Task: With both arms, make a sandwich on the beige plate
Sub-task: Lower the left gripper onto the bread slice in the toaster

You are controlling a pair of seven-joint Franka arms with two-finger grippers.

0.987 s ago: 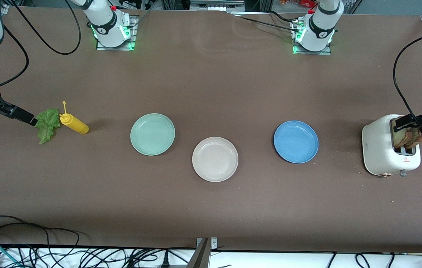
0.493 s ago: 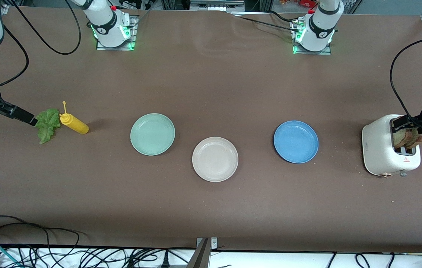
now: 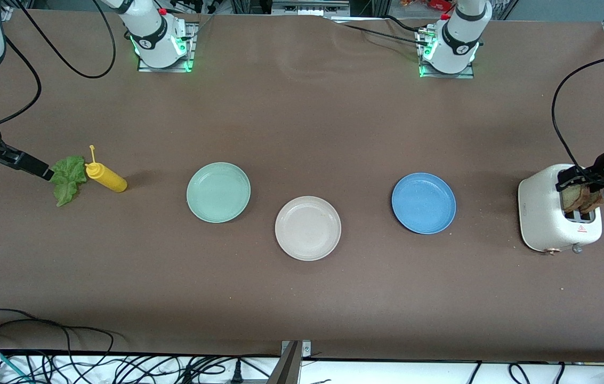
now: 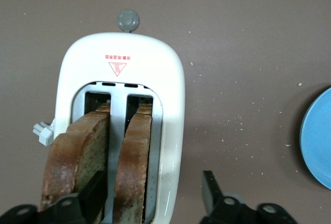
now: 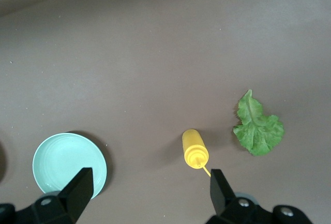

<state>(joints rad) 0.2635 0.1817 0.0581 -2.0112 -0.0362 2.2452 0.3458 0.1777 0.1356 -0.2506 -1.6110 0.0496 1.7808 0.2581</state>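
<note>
Two bread slices (image 4: 103, 167) stand on edge in toaster (image 3: 547, 213), at 3 o'clock from beige plate (image 3: 308, 228), long axes along the slots. My left gripper (image 3: 581, 180) has dropped lower since a sec ago, jaws narrowing round one slice, not gripped yet: grab starting. Right gripper (image 3: 46, 173) waits wide over lettuce (image 3: 67, 178), 9 o'clock.

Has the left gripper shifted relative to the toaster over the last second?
Yes. The left gripper has dropped lower over the toaster, jaws straddling a bread slice.
</note>
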